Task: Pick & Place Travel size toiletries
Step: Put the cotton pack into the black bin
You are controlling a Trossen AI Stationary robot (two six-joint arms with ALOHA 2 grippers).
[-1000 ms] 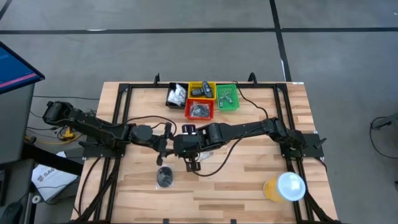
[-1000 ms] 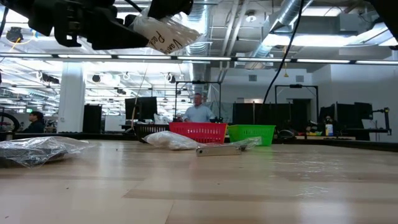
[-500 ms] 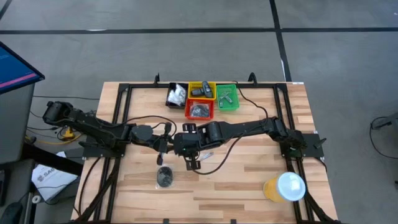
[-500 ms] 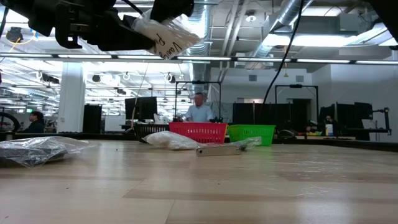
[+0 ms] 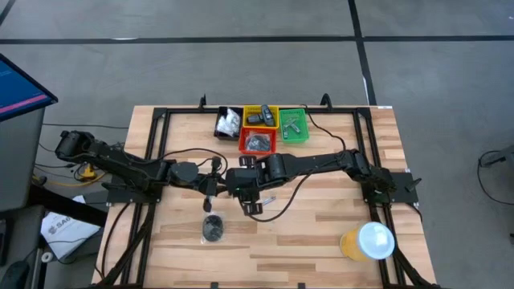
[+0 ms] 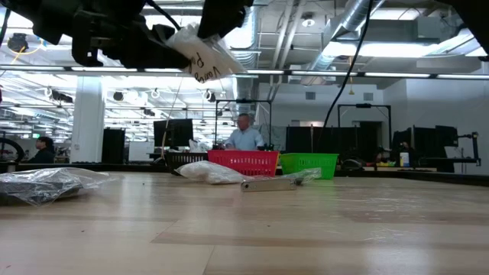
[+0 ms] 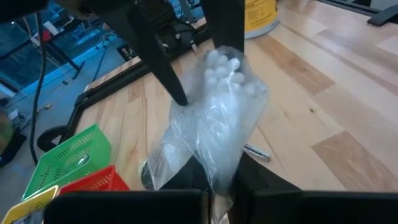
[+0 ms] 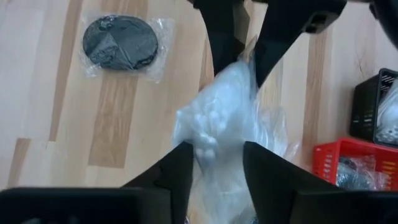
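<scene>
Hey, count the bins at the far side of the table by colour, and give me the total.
Black plastic mesh bin: 1
Yellow plastic mesh bin: 1
Green plastic mesh bin: 1
Red plastic mesh bin: 1
Total: 4

A light wooden table [image 5: 321, 241] edged by a black frame is seen. At its twelve o'clock edge four bins [image 5: 261, 128] are set: black, yellow, green, with red just before them. A wrapped dark disc [image 5: 213, 229] lies towards seven o'clock, a silvery tube [image 6: 269, 184] near the centre, an orange cup [image 5: 368, 242] at five o'clock.
</scene>
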